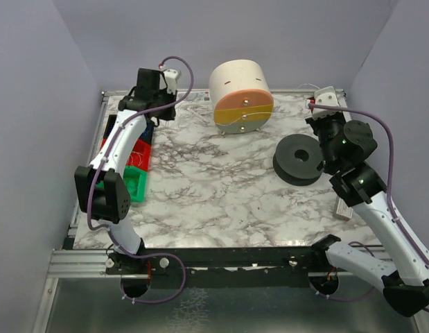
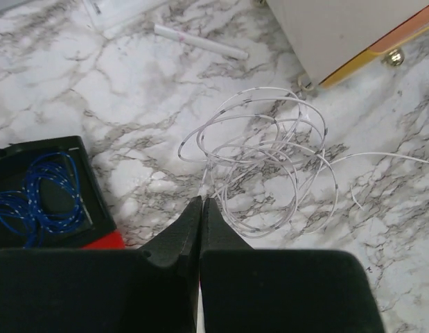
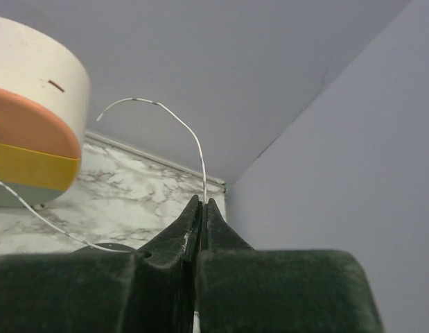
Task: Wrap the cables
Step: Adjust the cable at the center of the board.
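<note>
Right tool (image 3: 202, 202), mine, clamped on a strand of the cables (image 3: 159, 107) trailing left; dark spool (image 1: 298, 159) lies just beside it, leftward, nearest this arm.

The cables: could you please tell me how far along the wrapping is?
Most of the white cable looks wrapped: its loops hang from the left gripper above the table, and the dark grey spool looks bare. In hand: the right gripper is shut on one strand. Remaining: winding in the loose tail.
</note>
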